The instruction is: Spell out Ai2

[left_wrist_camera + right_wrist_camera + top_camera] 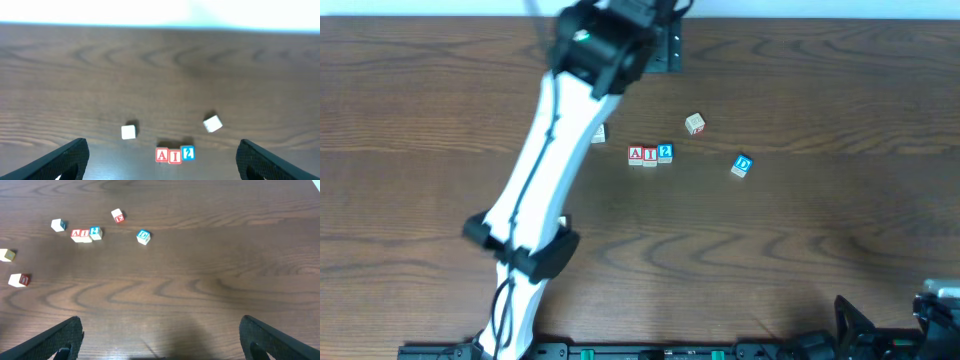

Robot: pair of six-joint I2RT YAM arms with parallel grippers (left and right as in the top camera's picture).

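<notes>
Three cubes read A-I-2 in one row, just ahead of the wide-open left jaws.
On the worktop [160, 75] the red "A" cube [162, 155], red "I" cube [174, 156] and blue "2" cube [187, 152] sit side by side. The row's long axis runs across the left wrist view, parallel to the line between the two fingers [65, 160]. The left jaws stand wide and hold nothing, with the row centred in their gap. The "2" cube lies a shade farther from the camera than its neighbours, so any tidying nudge would likely push it back toward the jaws. The left arm [535, 190] is by far the nearer. The right jaws, also wide and holding nothing, hang well apart at the near right corner. The spelling looks complete.
</notes>
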